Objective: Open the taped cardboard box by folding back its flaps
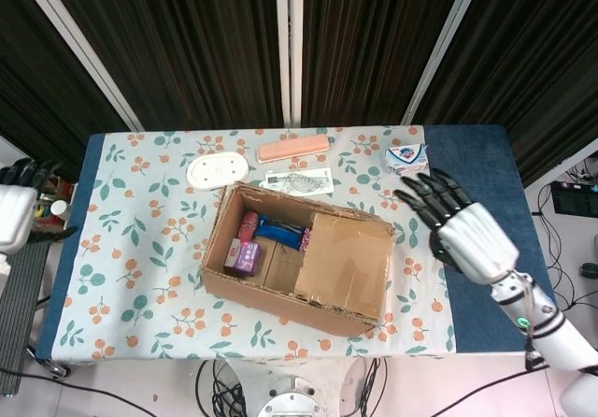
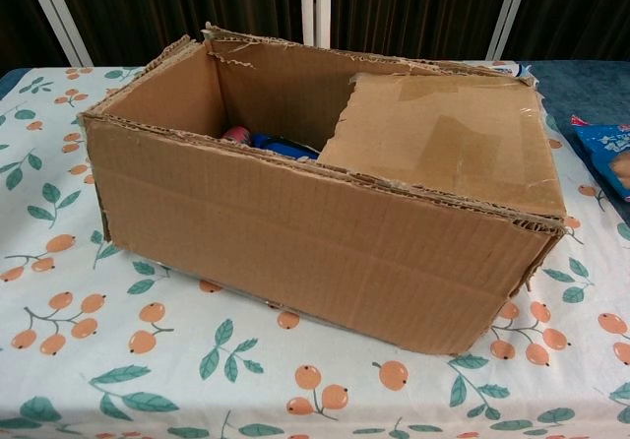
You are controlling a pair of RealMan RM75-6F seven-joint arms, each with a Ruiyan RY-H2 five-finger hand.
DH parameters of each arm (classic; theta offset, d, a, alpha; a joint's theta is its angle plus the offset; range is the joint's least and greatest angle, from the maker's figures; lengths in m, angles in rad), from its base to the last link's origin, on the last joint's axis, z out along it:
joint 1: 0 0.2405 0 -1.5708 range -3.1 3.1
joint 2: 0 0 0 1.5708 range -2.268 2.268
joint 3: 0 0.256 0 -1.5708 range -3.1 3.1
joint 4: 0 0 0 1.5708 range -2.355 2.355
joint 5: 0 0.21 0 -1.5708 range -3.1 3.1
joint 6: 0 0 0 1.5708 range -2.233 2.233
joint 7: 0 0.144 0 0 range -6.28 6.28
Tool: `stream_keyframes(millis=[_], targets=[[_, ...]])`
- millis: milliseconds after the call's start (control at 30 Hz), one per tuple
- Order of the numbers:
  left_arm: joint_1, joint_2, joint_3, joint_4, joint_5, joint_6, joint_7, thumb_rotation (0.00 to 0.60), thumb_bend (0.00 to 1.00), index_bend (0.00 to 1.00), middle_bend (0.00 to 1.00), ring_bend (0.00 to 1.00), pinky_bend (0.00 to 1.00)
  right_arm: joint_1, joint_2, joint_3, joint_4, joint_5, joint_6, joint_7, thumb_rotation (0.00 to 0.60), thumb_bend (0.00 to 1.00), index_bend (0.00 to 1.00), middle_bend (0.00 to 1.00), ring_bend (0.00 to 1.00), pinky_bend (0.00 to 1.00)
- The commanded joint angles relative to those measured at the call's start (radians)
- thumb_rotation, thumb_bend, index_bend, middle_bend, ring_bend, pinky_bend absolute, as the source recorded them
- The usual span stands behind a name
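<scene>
A: Remaining on the cardboard box, mid-table, is one closed flap at its right end.

B: Noted. The right hand is held right of the box, fingers spread, nothing gripped. The flap's inner free edge should be lifted and folded outward. The left hand, far left of the box, is cropped; its state cannot be told.

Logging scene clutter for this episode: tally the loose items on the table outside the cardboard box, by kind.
Snack bags: 1, blue snack bag, partly behind the right hand
Small cartons: 1, white-and-blue carton
Oval dishes: 1, white dish
Pink bars: 1, long pink bar
Printed sheets: 1, paper sheet
Total: 5
</scene>
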Motion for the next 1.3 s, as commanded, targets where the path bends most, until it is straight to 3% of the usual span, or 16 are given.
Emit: stream_keyframes(millis=[33, 200, 600, 767, 1000, 1300], targets=[[0.07, -0.062, 0.035, 0.06, 0.011, 0.052, -0.035, 0.439, 0.0, 0.12, 0.12, 0.1, 0.2, 0.24, -0.095, 0.061, -0.012, 0.099, -0.285, -0.012, 0.6, 1.0, 0.16, 0.14, 0.0, 0.0], [0.106, -0.086, 0.032, 0.088, 0.0, 0.051, -0.079, 0.436, 0.0, 0.12, 0.12, 0.1, 0.2, 0.404, -0.206, 0.078, 0.053, 0.196, -0.476, -0.023, 0.6, 1.0, 0.21, 0.17, 0.0, 0.0], [0.141, -0.107, 0.017, 0.12, 0.02, 0.04, -0.114, 0.438, 0.0, 0.12, 0.13, 0.1, 0.2, 0.591, -0.326, 0.066, 0.129, 0.354, -0.66, -0.124, 0.6, 1.0, 0.29, 0.23, 0.0, 0.0], [0.152, -0.099, 0.008, 0.12, 0.025, 0.036, -0.129, 0.437, 0.0, 0.12, 0.13, 0.1, 0.2, 0.624, -0.332, 0.035, 0.135, 0.42, -0.695, -0.183, 0.6, 1.0, 0.36, 0.28, 0.0, 0.0], [0.162, -0.096, -0.004, 0.117, 0.042, 0.015, -0.2, 0.411, 0.0, 0.12, 0.14, 0.1, 0.2, 0.663, -0.319, -0.027, 0.13, 0.537, -0.72, -0.287, 0.6, 1.0, 0.36, 0.29, 0.0, 0.0], [0.168, -0.099, -0.012, 0.118, 0.054, 0.002, -0.206, 0.384, 0.0, 0.12, 0.14, 0.1, 0.2, 0.686, -0.309, -0.099, 0.112, 0.642, -0.68, -0.374, 0.6, 1.0, 0.39, 0.32, 0.0, 0.0]])
